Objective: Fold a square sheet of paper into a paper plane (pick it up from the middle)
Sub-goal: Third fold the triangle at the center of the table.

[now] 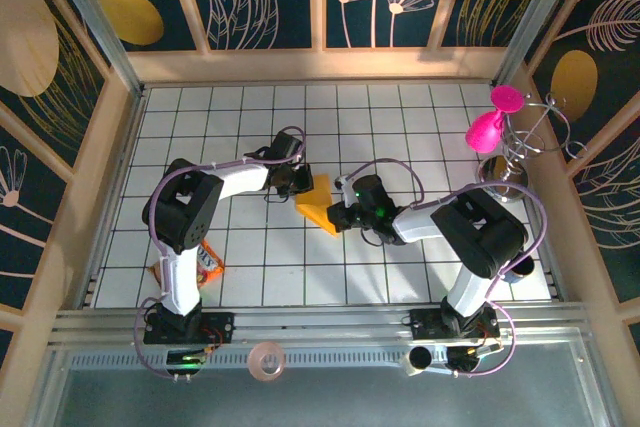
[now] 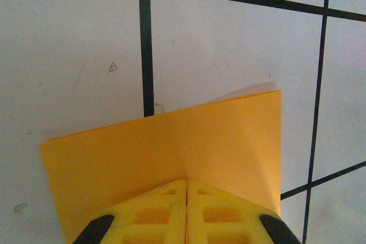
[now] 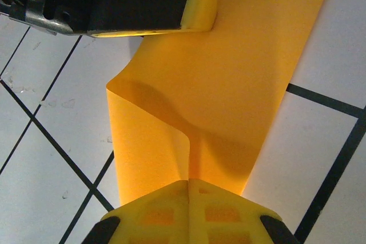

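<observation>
Pinching the sheet of paper (image 1: pixel 318 209) from two sides

Overhead: my left gripper (image 1: pixel 300 187) and right gripper (image 1: pixel 336 217) meet at the middle of the table (image 1: pixel 200 137). Left wrist: fingers shut on its flat edge. Right wrist: fingers clamp a raised, buckled fold.

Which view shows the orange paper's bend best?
Right wrist view: the square sheet of paper lies close, its buckle plain. The left wrist view shows a flat part; the top view, a small wedge.
</observation>
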Action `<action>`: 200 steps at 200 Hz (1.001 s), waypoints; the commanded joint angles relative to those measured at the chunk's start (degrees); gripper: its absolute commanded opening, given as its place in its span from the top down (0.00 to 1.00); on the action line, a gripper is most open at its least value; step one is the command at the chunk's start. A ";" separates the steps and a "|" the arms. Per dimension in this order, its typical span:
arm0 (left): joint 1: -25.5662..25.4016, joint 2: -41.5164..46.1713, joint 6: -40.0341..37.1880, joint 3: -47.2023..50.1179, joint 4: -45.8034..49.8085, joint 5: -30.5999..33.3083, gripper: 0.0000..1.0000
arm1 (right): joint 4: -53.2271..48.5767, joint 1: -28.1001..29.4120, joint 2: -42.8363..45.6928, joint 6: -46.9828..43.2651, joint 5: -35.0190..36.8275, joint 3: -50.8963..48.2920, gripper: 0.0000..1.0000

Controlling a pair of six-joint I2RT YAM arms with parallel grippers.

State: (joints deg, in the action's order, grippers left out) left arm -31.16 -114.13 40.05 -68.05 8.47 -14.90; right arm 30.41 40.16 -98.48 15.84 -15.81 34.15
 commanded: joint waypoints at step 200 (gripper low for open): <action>-0.74 18.19 13.95 11.72 -8.67 2.85 0.71 | -6.66 0.17 -2.45 5.21 -2.79 4.30 1.00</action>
State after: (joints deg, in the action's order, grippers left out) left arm -31.31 -99.70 46.94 -63.07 5.04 -10.17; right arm 27.18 40.07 -100.14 18.20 -16.64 36.29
